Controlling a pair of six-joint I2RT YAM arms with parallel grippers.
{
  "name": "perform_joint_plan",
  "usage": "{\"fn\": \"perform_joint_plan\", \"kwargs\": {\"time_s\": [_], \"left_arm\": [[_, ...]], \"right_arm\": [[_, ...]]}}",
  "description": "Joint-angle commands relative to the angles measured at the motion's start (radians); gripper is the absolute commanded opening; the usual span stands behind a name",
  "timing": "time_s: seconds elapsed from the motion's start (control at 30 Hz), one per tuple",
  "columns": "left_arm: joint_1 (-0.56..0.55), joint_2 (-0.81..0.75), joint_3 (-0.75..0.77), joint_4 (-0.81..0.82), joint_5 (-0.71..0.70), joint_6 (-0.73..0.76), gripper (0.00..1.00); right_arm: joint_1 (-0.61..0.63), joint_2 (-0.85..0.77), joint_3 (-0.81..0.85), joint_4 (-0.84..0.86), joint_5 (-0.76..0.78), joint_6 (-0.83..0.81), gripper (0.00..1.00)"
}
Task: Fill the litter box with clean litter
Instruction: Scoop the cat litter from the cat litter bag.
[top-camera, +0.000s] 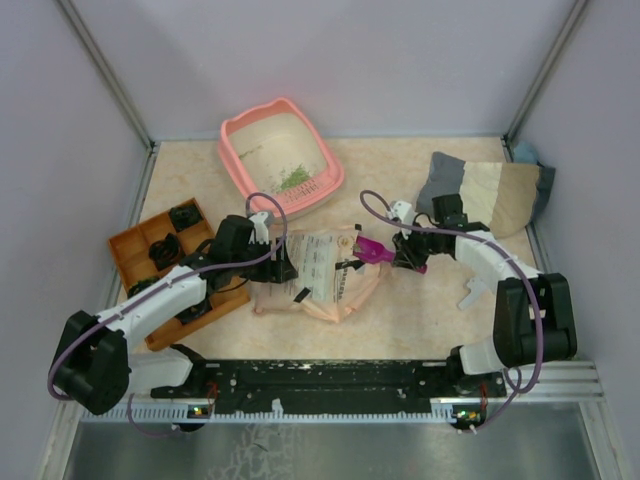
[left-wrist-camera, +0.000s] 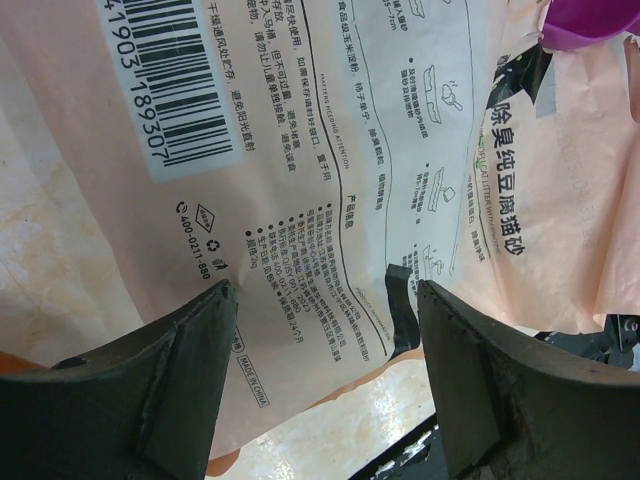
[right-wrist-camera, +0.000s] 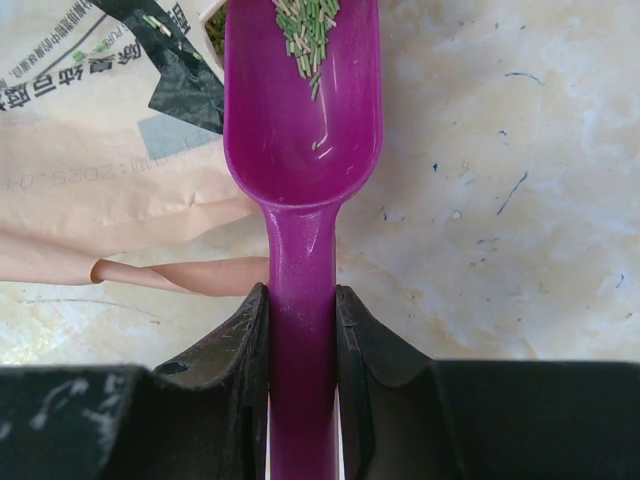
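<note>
The salmon-pink litter box (top-camera: 232, 150) stands at the back centre with a small pile of green litter (top-camera: 294, 178) inside. A beige printed paper bag (top-camera: 315, 270) lies flat between the arms. My left gripper (top-camera: 285, 262) is open at the bag's left end; in the left wrist view the gripper (left-wrist-camera: 325, 295) has its jaws spread wide over the printed bag (left-wrist-camera: 330, 150). My right gripper (top-camera: 405, 255) is shut on the handle of the magenta scoop (top-camera: 375, 250). In the right wrist view the gripper (right-wrist-camera: 302, 295) holds the scoop (right-wrist-camera: 302, 150) level, with a few green granules (right-wrist-camera: 310, 30) in its bowl near the bag's mouth.
An orange compartmented tray (top-camera: 135, 250) with black parts sits at the left, under my left arm. A grey and beige cloth (top-camera: 490, 195) lies at the back right. A small white piece (top-camera: 472, 293) lies by the right arm. Walls enclose the table.
</note>
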Motion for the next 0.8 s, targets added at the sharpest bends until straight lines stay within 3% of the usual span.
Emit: {"fn": "perform_joint_plan", "kwargs": {"time_s": [0.0, 0.47, 0.77], "left_arm": [[-0.002, 0.002, 0.023, 0.004, 0.014, 0.013, 0.78], [-0.002, 0.035, 0.049, 0.004, 0.038, -0.005, 0.77], [-0.002, 0.045, 0.053, -0.008, 0.023, 0.018, 0.77]], "right_arm": [[-0.011, -0.031, -0.001, 0.101, -0.114, 0.034, 0.00], [-0.010, 0.008, -0.025, 0.212, -0.179, 0.081, 0.00], [-0.020, -0.068, -0.093, 0.210, -0.087, 0.155, 0.00]]}}
